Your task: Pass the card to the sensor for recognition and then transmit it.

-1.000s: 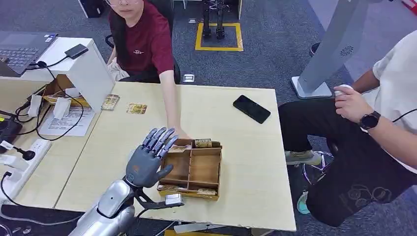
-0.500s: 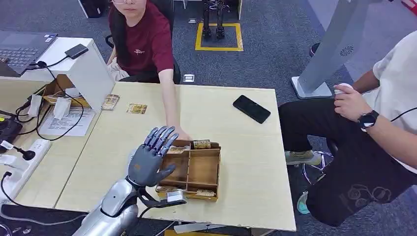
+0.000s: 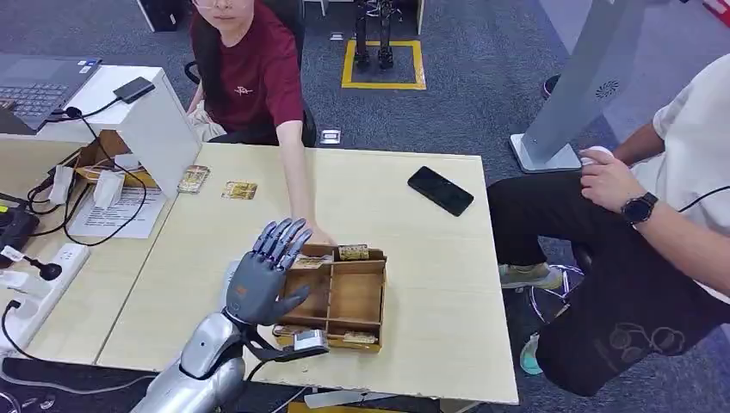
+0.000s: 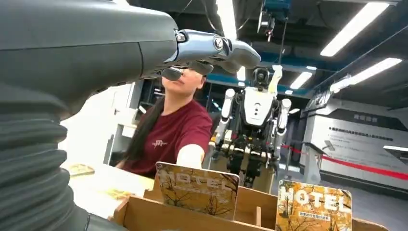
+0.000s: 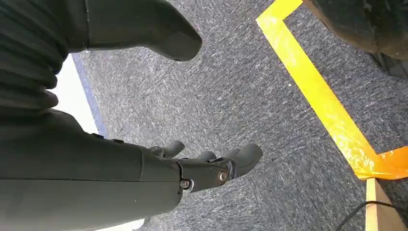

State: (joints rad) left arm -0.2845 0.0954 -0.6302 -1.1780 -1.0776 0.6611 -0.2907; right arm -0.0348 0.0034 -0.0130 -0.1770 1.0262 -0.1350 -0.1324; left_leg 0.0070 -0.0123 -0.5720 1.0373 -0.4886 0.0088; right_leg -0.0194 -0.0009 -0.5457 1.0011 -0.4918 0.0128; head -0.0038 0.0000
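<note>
A wooden card box (image 3: pixel 355 297) with compartments stands near the table's front edge. Hotel cards lean in its far and near slots; from the left wrist view two of them, a card (image 4: pixel 197 188) and another card (image 4: pixel 312 208), stand upright in the box (image 4: pixel 144 216). My left hand (image 3: pixel 261 277) is raised just left of the box, fingers spread and pointing away, holding nothing; its fingers (image 4: pixel 216 48) show from the wrist. A seated person's hand (image 3: pixel 314 232) rests at the box's far left corner. My right hand (image 5: pixel 202 169) hangs over the carpet, empty, fingers loosely apart.
Two loose cards (image 3: pixel 239 190) (image 3: pixel 193 179) lie at the table's far left beside a white stand (image 3: pixel 155 129) carrying a small black device (image 3: pixel 133 89). A black phone (image 3: pixel 440 190) lies far right. Cables and a power strip (image 3: pixel 39 284) sit left. Another person (image 3: pixel 654 215) sits right.
My left hand has kept its height and its forearm has edged toward the box. The person on the right shifted a wrist a little. The box and cards stay put.
</note>
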